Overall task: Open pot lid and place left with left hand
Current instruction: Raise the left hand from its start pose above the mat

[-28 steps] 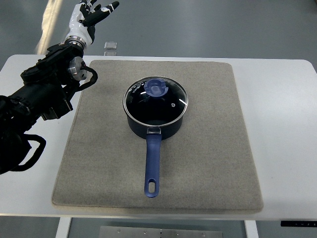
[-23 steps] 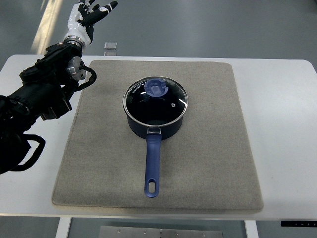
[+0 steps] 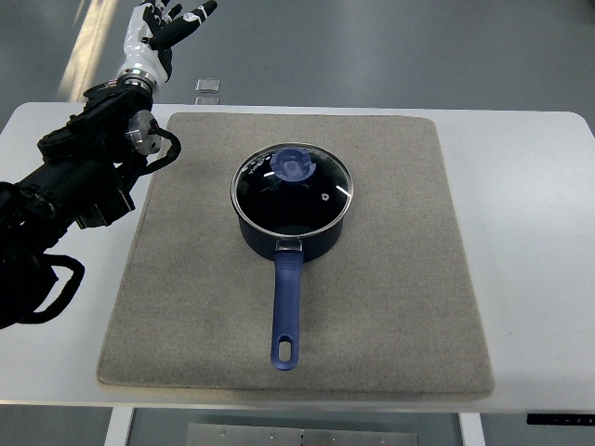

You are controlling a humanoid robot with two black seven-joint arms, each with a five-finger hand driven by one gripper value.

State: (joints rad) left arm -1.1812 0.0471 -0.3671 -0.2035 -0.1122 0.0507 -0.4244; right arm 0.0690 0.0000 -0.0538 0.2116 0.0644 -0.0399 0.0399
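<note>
Left hand, at eleven o'clock, is clipped at the fingertips by the top edge. The small clear object beyond the mat cannot be identified.

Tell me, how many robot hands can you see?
1. The left hand is up at the top left, past the table's far edge, its fingers spread and holding nothing. The right hand is not in the picture.

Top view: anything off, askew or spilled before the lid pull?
Nothing stands out. The pot sits upright mid-mat, its glass lid seated squarely, handle pointing toward the robot. No spills. The left hand is open, far from the lid, past the table's far left corner.
</note>
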